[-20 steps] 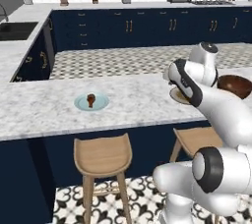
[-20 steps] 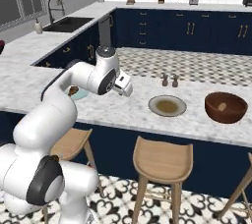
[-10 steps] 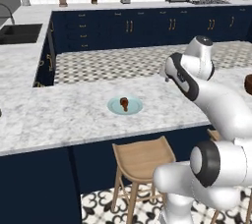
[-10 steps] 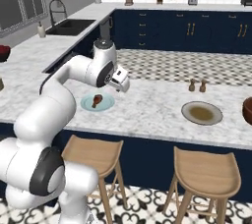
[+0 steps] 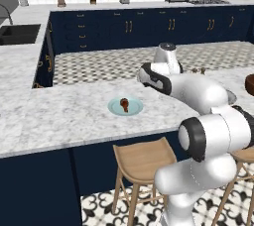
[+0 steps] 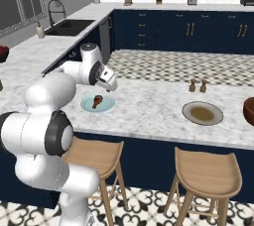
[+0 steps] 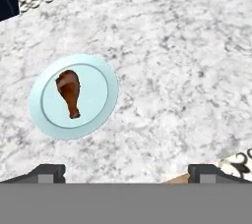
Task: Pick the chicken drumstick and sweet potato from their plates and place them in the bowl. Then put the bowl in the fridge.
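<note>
A reddish-brown chicken drumstick (image 7: 69, 92) lies on a pale blue plate (image 7: 106, 88) on the marble counter. My gripper (image 7: 126, 174) is open and empty, hovering above the counter to one side of that plate. From the base views the drumstick (image 5: 124, 104) (image 6: 97, 101) sits just below and beside the gripper (image 5: 148, 79) (image 6: 110, 84). A grey-beige plate (image 6: 202, 113) lies further right; its middle is tan-brown and I cannot make out the sweet potato on it. The dark wooden bowl (image 6: 249, 111) (image 5: 249, 84) is cut by the right edge. The fridge is out of view.
Two small shakers (image 6: 197, 86) stand behind the grey-beige plate. Wooden stools (image 6: 206, 166) (image 5: 141, 156) sit under the counter's near edge. A sink (image 6: 70, 26) is at the far left; navy cabinets line the back wall.
The base drove at first, shifting the whole scene so the blue plate came toward the centre, then held still. The hand has swung closer to the blue plate. Jaws stayed open.
</note>
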You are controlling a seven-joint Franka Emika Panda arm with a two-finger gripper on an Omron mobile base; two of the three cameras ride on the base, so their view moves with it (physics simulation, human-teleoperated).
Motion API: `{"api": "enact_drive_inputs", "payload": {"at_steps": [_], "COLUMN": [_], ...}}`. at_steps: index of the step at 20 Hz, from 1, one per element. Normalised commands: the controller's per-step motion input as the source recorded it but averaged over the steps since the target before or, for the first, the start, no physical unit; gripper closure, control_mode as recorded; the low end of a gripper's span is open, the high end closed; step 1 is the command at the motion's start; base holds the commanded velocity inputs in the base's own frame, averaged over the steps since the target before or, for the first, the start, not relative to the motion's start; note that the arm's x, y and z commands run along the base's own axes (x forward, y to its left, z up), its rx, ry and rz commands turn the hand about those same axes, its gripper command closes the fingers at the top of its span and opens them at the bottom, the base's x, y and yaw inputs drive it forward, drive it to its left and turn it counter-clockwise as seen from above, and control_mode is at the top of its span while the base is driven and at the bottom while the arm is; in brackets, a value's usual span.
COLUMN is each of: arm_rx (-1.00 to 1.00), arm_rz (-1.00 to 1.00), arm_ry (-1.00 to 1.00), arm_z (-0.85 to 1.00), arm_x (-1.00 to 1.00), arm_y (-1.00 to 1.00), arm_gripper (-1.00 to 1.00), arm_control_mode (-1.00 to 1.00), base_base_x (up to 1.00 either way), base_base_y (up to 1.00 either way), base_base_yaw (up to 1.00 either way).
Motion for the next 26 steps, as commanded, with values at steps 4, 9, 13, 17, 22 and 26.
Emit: {"api": "enact_drive_inputs", "payload": {"at_steps": [4,9,13,17,22,26], "arm_rx": [0.00,-0.01,-0.03,-0.06,-0.02,-0.05], "arm_rz": [0.34,0.34,0.09,0.00,0.00,0.00], "arm_ry": [0.13,0.12,0.15,0.11,0.05,0.00], "arm_z": [-0.51,-0.80,-0.90,-0.73,-0.22,-0.34], "arm_x": [0.68,0.43,0.55,0.57,0.24,0.57], "arm_y": [0.91,0.65,0.26,0.00,0.02,0.00], "arm_gripper": [-1.00,-1.00,-1.00,-1.00,-1.00,-1.00], "arm_control_mode": [-1.00,-1.00,-1.00,-1.00,-1.00,-1.00], "base_base_x": [0.00,0.00,0.00,0.00,0.00,0.00], "base_base_y": [0.00,0.00,0.00,0.00,0.00,0.00], "base_base_yaw": [0.00,0.00,0.00,0.00,0.00,0.00]}}
